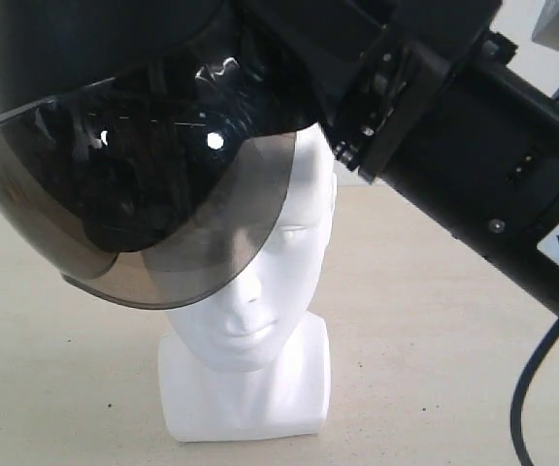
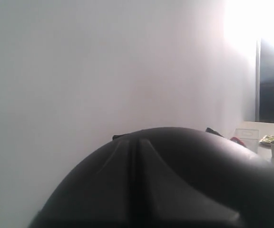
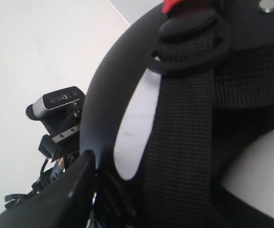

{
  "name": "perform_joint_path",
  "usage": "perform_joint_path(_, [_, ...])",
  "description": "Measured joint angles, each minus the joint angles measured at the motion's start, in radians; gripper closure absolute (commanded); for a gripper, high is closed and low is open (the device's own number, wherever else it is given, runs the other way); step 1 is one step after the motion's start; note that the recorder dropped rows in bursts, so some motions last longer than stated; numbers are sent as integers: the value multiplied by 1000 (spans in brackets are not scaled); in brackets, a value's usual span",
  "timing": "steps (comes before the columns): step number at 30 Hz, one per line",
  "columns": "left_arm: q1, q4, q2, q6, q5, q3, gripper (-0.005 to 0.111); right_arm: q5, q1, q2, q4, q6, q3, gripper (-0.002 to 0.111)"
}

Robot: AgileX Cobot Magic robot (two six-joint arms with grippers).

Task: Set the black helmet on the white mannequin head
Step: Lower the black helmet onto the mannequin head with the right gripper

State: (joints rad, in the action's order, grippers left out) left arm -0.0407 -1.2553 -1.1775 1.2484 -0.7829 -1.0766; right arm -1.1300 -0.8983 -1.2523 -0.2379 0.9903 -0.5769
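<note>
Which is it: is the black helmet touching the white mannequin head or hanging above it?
Cannot tell. In the exterior view the helmet covers the top of the mannequin head, and its dark shell hides where they would meet.

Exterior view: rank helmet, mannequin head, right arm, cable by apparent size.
1. black helmet and right arm: look alike, both near the camera, so unranked.
2. white mannequin head, partly covered by the helmet.
3. cable.
</note>
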Motion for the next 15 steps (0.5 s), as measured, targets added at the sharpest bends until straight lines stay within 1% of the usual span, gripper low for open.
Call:
perform_joint_path(6, [0, 20, -45, 24, -63, -4, 102, 11, 0, 20, 38, -35, 23, 108])
perform_joint_path(15, [-17, 11, -81, 21, -63, -10, 102, 25, 0, 23, 101, -86, 61, 108])
